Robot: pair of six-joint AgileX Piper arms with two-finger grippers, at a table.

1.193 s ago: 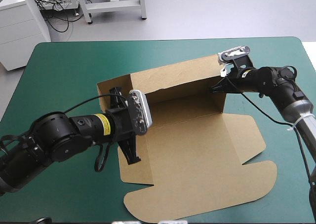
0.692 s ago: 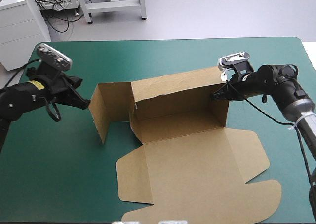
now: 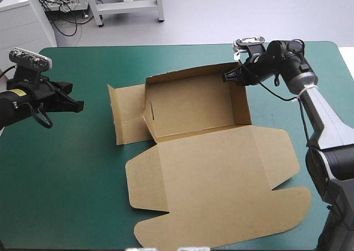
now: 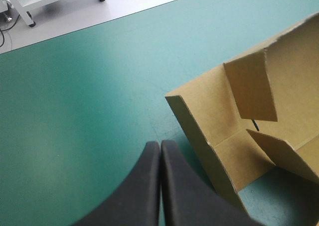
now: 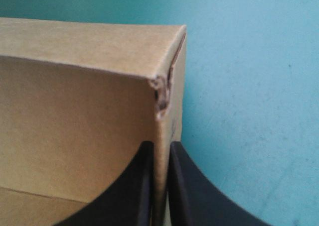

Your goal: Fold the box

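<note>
- While its lid is laid flat toward the near edge, the box point(image 3: 193, 168) is shown at the middle of the teal-green cover point(image 3: 66, 195), with back and right walls raised and the left end panel leaned outward.
- Its far right corner is clamped from both sides by the right gripper point(image 3: 227, 77).
- The left gripper point(image 3: 80, 104) is seen pressed together and empty, well apart from the box, over bare cover.
- Compared with just before, the left gripper is found nearer the left edge, the left panel lower, and the clamped corner nearer the far edge.
</note>
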